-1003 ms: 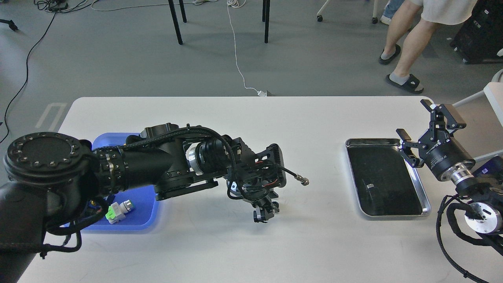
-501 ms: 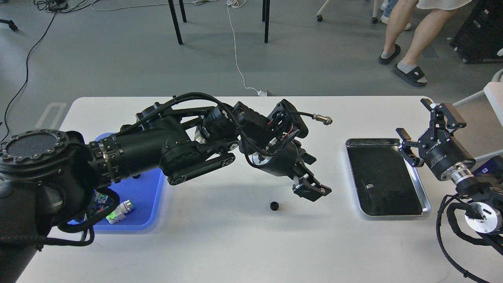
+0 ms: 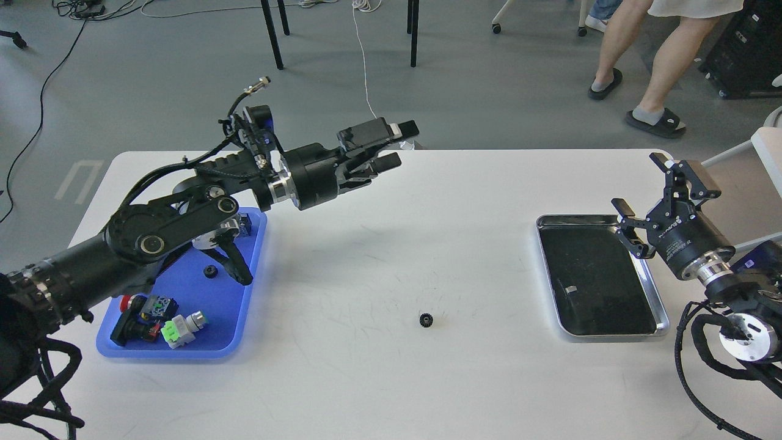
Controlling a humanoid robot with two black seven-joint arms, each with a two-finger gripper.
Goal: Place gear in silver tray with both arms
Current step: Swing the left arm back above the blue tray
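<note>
A small black gear (image 3: 426, 319) lies alone on the white table, near the middle front. The silver tray (image 3: 657, 293) sits to its right with an empty dark floor. My left gripper (image 3: 396, 145) is open and empty, raised high near the table's far edge, well back and left of the gear. My right gripper (image 3: 657, 192) is open and empty, hovering over the tray's far right corner.
A blue plastic tray (image 3: 183, 351) at the front left holds several small parts and another small black gear (image 3: 211, 271). A person's legs (image 3: 647, 67) stand beyond the table at the back right. A white chair edge (image 3: 767, 146) is at the far right.
My left gripper let the gear go onto the table, then swung up, back and left away from it. The right gripper hardly moved. The person shifted one foot to the right.
</note>
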